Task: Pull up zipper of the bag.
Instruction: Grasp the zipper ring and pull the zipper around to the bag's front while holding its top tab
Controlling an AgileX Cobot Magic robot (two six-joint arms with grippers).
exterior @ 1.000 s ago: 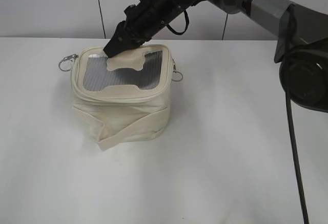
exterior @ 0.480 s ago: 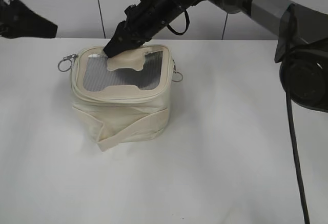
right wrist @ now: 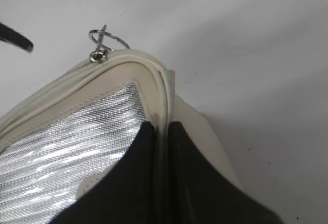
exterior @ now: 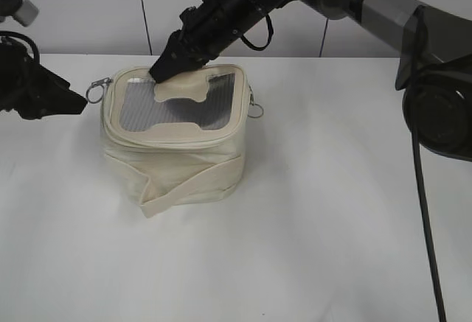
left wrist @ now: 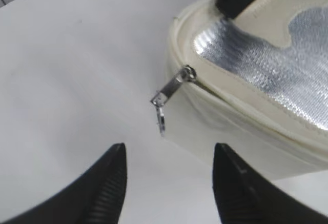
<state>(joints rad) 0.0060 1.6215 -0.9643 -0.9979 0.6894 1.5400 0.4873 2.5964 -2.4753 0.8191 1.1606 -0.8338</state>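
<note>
The cream bag (exterior: pixel 177 167) stands on the white table, its grey mesh top (exterior: pixel 140 108) with an H-shaped patch facing up. The cream zipper track (exterior: pixel 166 136) runs round the top rim. A silver slider with a ring pull (exterior: pixel 96 88) hangs at the bag's left corner; it also shows in the left wrist view (left wrist: pixel 169 92) and the right wrist view (right wrist: pixel 100 47). My right gripper (exterior: pixel 164 70) is shut on the bag's back rim (right wrist: pixel 162 101). My left gripper (exterior: pixel 74 101) is open and empty, just left of the ring pull (left wrist: pixel 169 155).
A second silver ring (exterior: pixel 255 108) hangs at the bag's right side. A loose cream strap (exterior: pixel 192 186) wraps the bag's body. The white table (exterior: pixel 332 211) stretches to the front and right. A wall stands behind the table's far edge.
My left arm has come in from the far left and moved down and right toward the ring pull. My right gripper and the bag have stayed put.
</note>
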